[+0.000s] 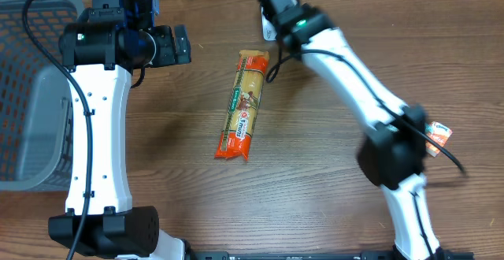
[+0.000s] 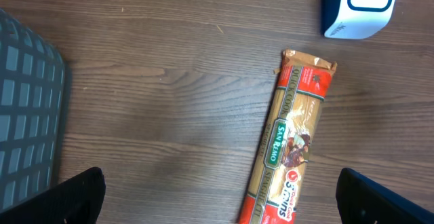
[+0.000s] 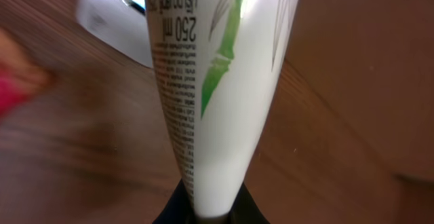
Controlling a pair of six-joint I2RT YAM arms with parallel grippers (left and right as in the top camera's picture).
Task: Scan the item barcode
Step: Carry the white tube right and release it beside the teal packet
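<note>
White plastic tube (image 3: 217, 95), crimped tail pinched in closed right gripper (image 3: 207, 209), held near scanner (image 3: 102, 10). Barcode unseen; best rotated slowly toward scanner window. Left gripper (image 1: 179, 46) spread wide, empty, above tabletop (image 1: 315, 173).

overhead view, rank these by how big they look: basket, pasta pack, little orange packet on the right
1. basket: largest, though the frame edge cuts it off
2. pasta pack
3. orange packet: clearly smallest

The basket's rim stands above table level, so nearness to the camera makes it look somewhat bigger.
</note>
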